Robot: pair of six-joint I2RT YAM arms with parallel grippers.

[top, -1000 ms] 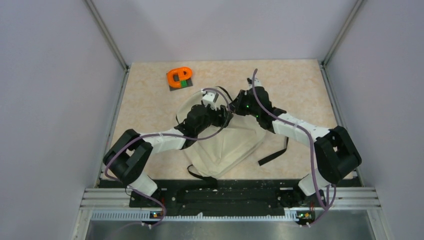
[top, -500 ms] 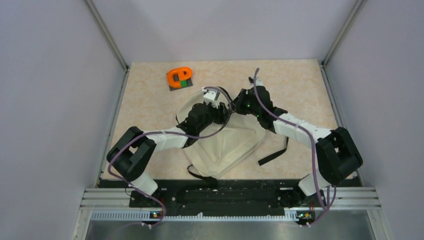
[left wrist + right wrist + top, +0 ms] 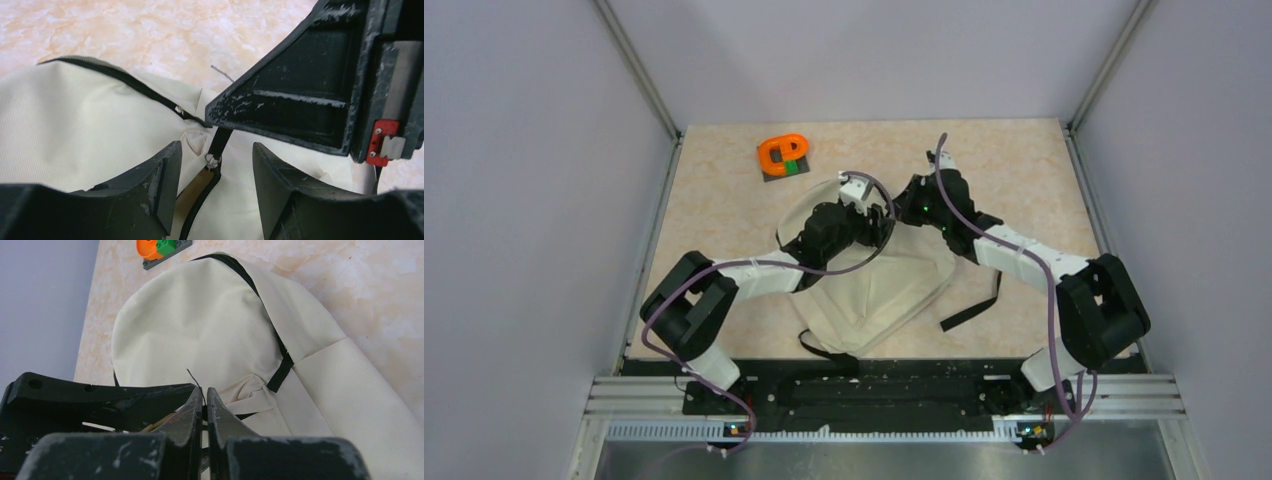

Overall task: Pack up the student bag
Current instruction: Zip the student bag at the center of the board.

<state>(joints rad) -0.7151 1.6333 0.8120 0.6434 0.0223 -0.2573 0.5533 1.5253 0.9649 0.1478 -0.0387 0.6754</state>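
Note:
The student bag (image 3: 874, 290) is a beige fabric backpack lying flat mid-table, with black zipper lines (image 3: 115, 77) and black straps. My right gripper (image 3: 204, 401) is shut on the black pull tab (image 3: 220, 141) of the zipper at the bag's far end; a loose thread sticks up from it. In the left wrist view the metal slider (image 3: 213, 161) hangs below that tab, and the zipper under it gapes a little. My left gripper (image 3: 215, 190) is open, one finger on each side of the slider and resting against the fabric.
An orange and green toy on a grey plate (image 3: 784, 156) lies at the far left of the table. A black strap (image 3: 972, 308) trails off the bag to the right. Grey walls close in on three sides.
The left jaws have narrowed somewhat around the slider. Both grippers have edged slightly toward the far side, and the right jaws have closed fully on the tab.

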